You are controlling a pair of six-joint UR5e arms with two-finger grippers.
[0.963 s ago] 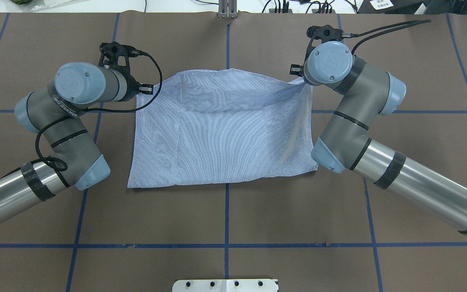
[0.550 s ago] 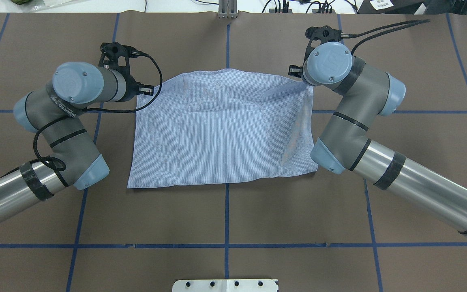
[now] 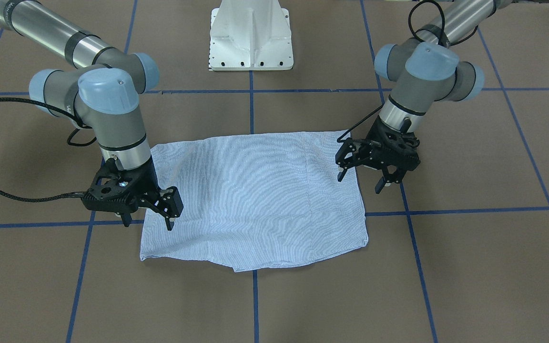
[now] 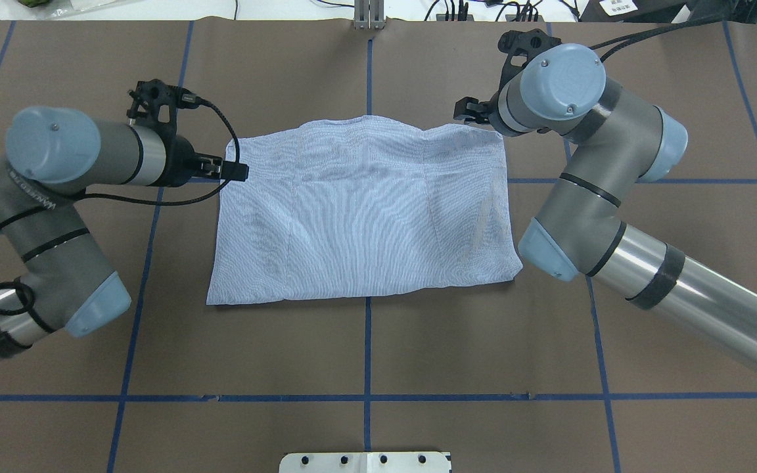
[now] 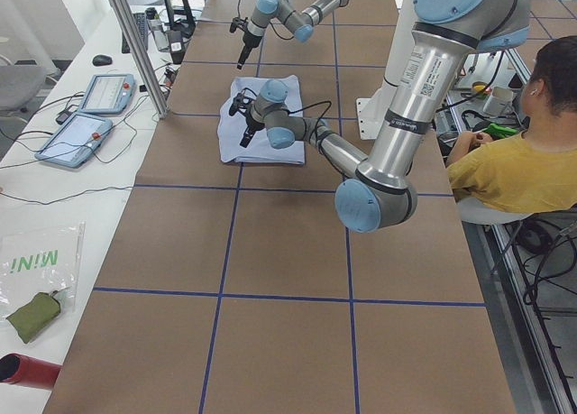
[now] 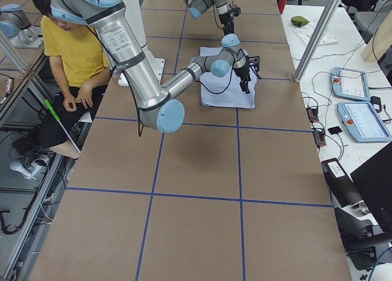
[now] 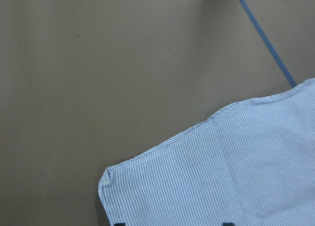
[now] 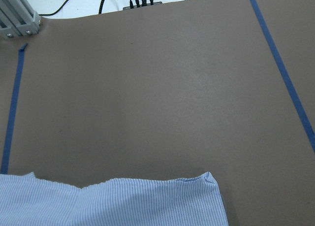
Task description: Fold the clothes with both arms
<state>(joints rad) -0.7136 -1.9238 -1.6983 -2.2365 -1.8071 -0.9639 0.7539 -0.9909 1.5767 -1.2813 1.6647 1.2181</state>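
Light blue striped shirt (image 4: 365, 210) lies folded into a rough rectangle, flat on the brown worktop (image 4: 483, 341). It sits at mid-width, somewhat nearer the far edge than the edge by the white pedestal (image 3: 250, 38), and straddles the centre blue tape line (image 4: 367, 368). The shirt's far edge is wavy and slightly rumpled; its near edge is straighter. Left gripper (image 3: 360, 183) hangs over the shirt's far-left corner with jaws spread and nothing between them, one fingertip over the cloth edge and the other over bare worktop. The left wrist view shows that corner lying loose on the worktop, with two fingertips (image 7: 118, 223) just visible at the bottom edge of the view, wide apart. Right gripper (image 3: 147, 223) is beside the shirt's far-right corner, also spread and empty, one finger above the cloth and one outside it. The right wrist view shows the far-right corner flat, not pinched. Both arms angle in from the two sides with their wrists pointing down. A seated person (image 5: 514, 161) in a yellow top is at the robot's side of the table in the side views.
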